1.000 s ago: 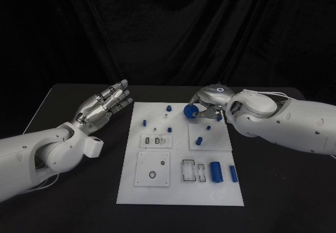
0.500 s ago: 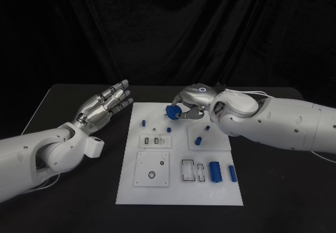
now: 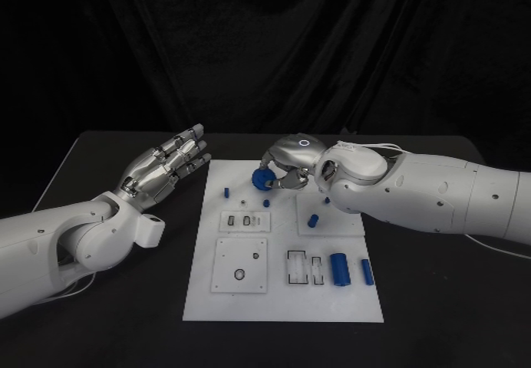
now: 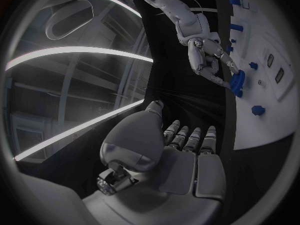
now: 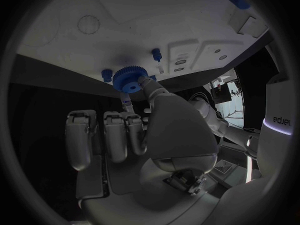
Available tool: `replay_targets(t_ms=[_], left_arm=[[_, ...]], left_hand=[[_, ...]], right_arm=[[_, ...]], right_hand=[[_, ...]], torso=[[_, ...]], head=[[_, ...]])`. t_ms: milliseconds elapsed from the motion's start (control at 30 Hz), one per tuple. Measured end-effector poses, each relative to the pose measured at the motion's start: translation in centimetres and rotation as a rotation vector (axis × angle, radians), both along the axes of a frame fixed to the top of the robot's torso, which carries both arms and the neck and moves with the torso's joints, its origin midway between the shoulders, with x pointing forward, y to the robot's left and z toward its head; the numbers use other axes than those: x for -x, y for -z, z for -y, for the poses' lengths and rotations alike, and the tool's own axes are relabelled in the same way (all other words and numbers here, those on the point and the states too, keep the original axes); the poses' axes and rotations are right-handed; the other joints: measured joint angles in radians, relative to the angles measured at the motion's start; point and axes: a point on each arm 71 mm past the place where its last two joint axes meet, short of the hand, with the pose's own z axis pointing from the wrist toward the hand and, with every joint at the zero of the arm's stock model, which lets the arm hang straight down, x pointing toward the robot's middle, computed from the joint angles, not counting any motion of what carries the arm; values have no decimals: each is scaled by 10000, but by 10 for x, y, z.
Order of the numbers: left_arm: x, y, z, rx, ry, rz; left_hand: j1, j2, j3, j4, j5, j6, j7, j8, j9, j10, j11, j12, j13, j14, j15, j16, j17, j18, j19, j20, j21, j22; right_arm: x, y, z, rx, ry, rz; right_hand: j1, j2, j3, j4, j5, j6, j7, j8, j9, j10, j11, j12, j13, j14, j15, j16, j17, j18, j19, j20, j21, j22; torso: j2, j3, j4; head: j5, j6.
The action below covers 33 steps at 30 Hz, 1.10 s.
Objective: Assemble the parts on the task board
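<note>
white rectangular task board (image 3: 285, 303) lying mid-table | right hand (image 3: 290, 159) pinching blue toothed plastic gear (image 3: 263, 179), now carried leftward over board's far edge, likely nearing its peg | left hand (image 3: 166, 165) hovering spread, holding nothing, off board's left edge

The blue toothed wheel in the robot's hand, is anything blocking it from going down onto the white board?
Nothing visible blocks it. The right hand holds the blue toothed wheel above the far part of the white task board. Small blue pegs stand close by, beside the wheel rather than plainly beneath it.
</note>
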Motion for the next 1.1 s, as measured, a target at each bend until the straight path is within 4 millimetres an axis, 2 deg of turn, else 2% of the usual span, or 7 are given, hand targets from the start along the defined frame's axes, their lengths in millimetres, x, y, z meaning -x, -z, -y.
replay_targets(t_ms=[200,433,467,500,567,1000,1100], left_arm=[[0,0,0,5,12,-2],[0,0,1,15,41,-5],[0,0,1,15,43,-5],[0,0,1,16,44,-5],[0,0,1,17,46,-6],[0,0,1,28,73,-12],[0,0,1,33,89,-14]], left_hand=[[0,0,30,-30,47,0,0,0,0,0,0,0,0,-30,30,0,0,0,0,0,0,0],[0,0,42,-42,47,0,0,0,0,0,0,0,0,-36,36,0,1,1,0,0,0,-1],[0,0,42,-42,47,0,0,0,0,0,0,0,0,-36,36,0,1,1,0,-1,0,-1],[0,0,42,-42,47,0,0,0,0,0,0,0,0,-36,35,0,0,0,0,0,0,-1],[0,0,42,-42,47,0,0,0,0,0,0,0,0,-36,35,0,-2,0,0,-1,0,-1],[0,0,83,-83,46,0,0,0,0,26,26,0,0,-36,35,0,-7,0,-1,-1,0,-1],[0,0,83,-83,46,0,0,0,0,26,26,0,0,-36,35,0,-7,1,-1,-1,0,-1]], right_arm=[[-3,2,-6,65,-9,-25],[-6,3,-8,173,44,-68],[-6,4,-8,190,56,-75],[-7,4,-8,209,69,-82],[-8,4,-9,254,92,-105],[-10,7,-10,495,137,-310],[-10,7,-10,540,150,-347]], right_hand=[[3,1,2,2,-1,-118,-117,26,2,23,50,0,0,33,34,0,0,0,-35,35,-38,0],[5,2,88,75,-117,-281,-260,-362,29,-12,85,0,0,-3,70,0,8,0,1,72,-220,-1],[5,2,118,45,-117,-342,-237,-399,216,-13,86,0,0,-3,70,0,8,0,-20,93,-221,-1],[5,2,129,35,-117,-417,-197,-472,821,-13,86,0,0,-3,70,0,8,0,-35,108,-243,-1],[5,2,251,-3,-117,-649,-214,-654,1184,-13,86,0,0,-3,70,0,8,0,-35,107,-340,-1],[48,46,442,-3,-22,-1332,-314,-787,944,-9,10,0,0,-3,70,0,6,0,-35,107,-494,0],[57,55,443,-3,-203,-1512,-353,-785,861,-9,10,0,0,34,33,0,6,0,-35,107,-509,6]], torso=[[0,0,0],[5,5,7],[5,5,7],[5,5,7],[5,4,3],[-7,1,-19],[-7,2,-17]], head=[[0,-46],[-38,-70],[-40,-71],[-41,-71],[-41,-72],[-6,-111],[-16,-120]])
